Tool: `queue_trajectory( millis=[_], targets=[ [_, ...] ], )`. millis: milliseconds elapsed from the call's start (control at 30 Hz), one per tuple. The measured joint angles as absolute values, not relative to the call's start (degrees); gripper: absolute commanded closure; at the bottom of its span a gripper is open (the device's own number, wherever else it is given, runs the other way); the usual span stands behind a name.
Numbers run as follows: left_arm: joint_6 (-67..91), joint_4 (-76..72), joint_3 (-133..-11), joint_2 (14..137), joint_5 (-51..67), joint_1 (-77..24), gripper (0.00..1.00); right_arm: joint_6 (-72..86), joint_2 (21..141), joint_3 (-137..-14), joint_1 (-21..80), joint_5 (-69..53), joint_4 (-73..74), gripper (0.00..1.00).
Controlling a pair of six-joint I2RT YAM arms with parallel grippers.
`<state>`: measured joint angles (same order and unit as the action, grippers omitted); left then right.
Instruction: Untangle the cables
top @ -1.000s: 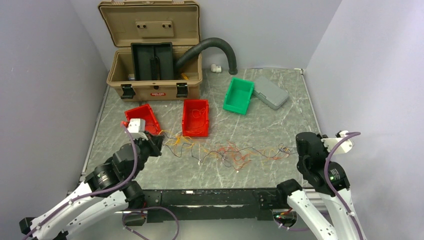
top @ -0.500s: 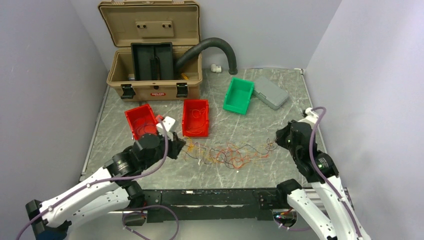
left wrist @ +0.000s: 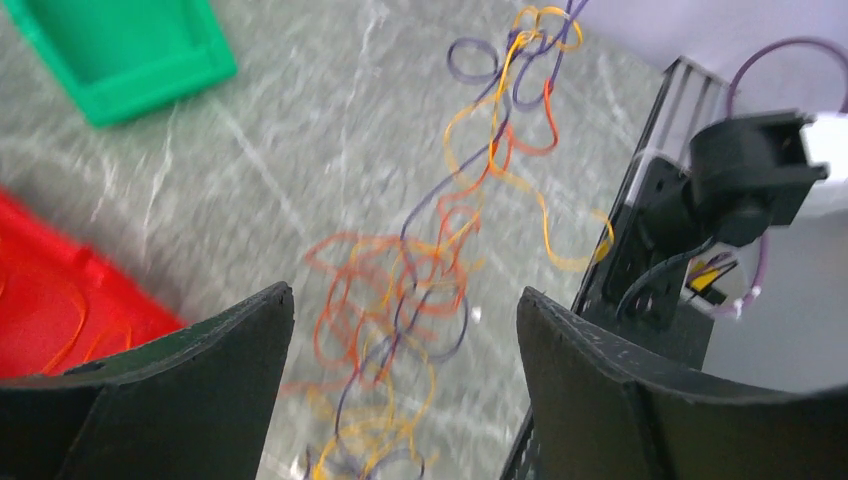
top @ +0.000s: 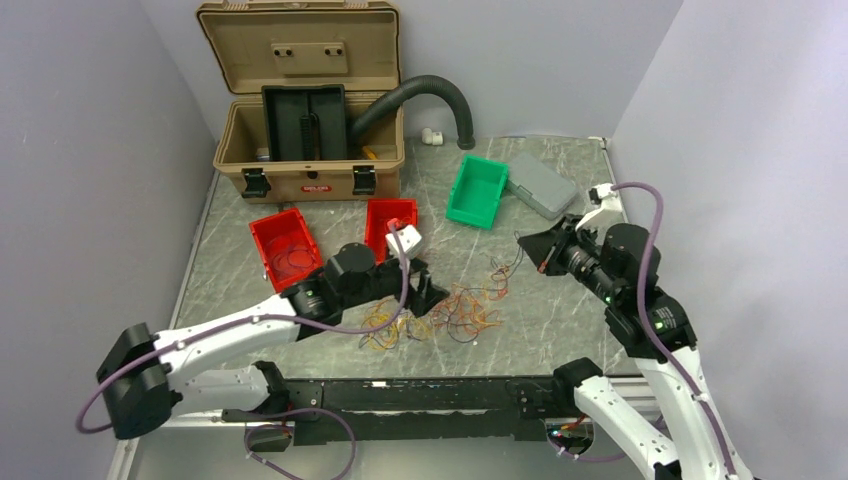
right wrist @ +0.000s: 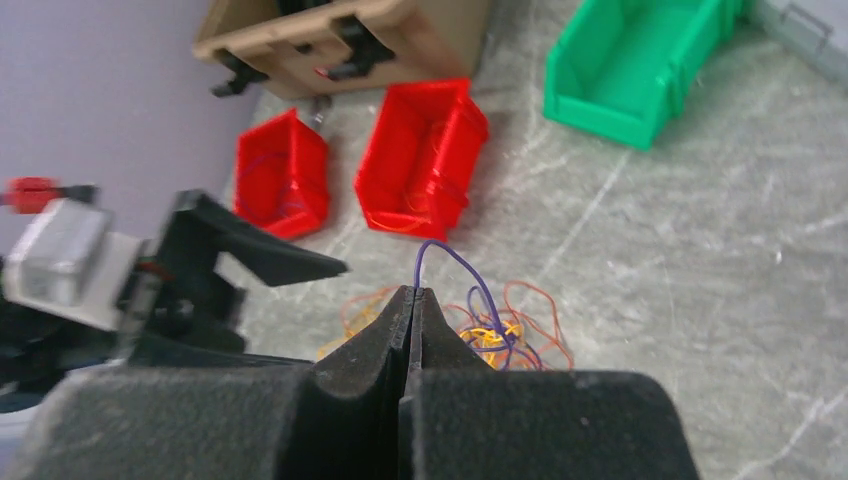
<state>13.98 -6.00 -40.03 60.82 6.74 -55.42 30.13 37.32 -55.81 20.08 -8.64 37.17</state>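
Seen from the top camera, the cables (top: 455, 318) lie bunched in an orange, yellow and purple heap on the table (top: 540, 330), near its front edge and between the two arms. The left gripper (top: 428, 296) is above the middle of the heap's back edge with its jaws spread wide. This looks like a release, or a pause before choosing a fresh grip. The right gripper (top: 528, 250) is raised to the right of the heap, and a thin purple strand (top: 503, 268) climbs to it. It is probably lifting this strand to draw it clear of the rest. Two red bins (top: 285, 245) behind the left arm hold loops of wire and are likely where freed strands go.

In the left wrist view, the wide-apart fingers (left wrist: 200, 370) frame the tangle (left wrist: 400, 300) on the table below. Nothing is held between them, though the picture is blurred.

In the right wrist view, the fingers (right wrist: 380, 340) are pressed together. The purple strand (right wrist: 445, 255) arches out from their tip and down into the heap (right wrist: 495, 340), so this gripper is pinching that one wire.
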Motion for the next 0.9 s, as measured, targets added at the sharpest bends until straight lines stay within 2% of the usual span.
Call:
queue_trajectory(
  millis=[233,433,500,600,700,733,767,800,900],
  targets=[
    [13.1,-23.8,-45.8,75.1,12.9,-56.1,0.17,30.2,37.8,-62.1,20.1,-11.0,36.8,1.0],
    [14.3,-30.6,-51.1,83.6,16.9,-56.2,0.27,31.1,38.0,-62.1,20.1,-11.6,36.8,1.0],
    [15.3,-32.5,-52.5,86.0,18.2,-56.3,0.37,31.4,38.0,-62.2,20.1,-11.6,36.8,1.0],
    [16.7,-33.9,-53.1,88.3,19.7,-56.4,0.6,31.8,38.0,-62.2,20.1,-11.5,36.8,1.0],
    [17.6,-34.2,-53.5,90.0,20.5,-56.5,0.73,32.2,37.9,-62.2,20.1,-10.8,36.8,1.0],
    [17.8,-34.1,-53.6,90.4,20.6,-56.5,0.8,32.2,37.9,-62.2,20.1,-10.4,36.8,1.0],
    [17.8,-34.0,-53.6,90.7,20.7,-56.5,0.93,32.4,37.8,-62.2,20.1,-9.9,36.9,1.0],
    [18.0,-33.5,-53.6,90.7,20.7,-56.5,1.0,32.5,37.5,-62.2,20.1,-9.3,36.9,1.0],
    [17.9,-33.3,-53.6,90.7,20.7,-56.5,1.0,32.6,36.9,-62.5,20.1,-7.0,37.6,1.0]
  ],
)
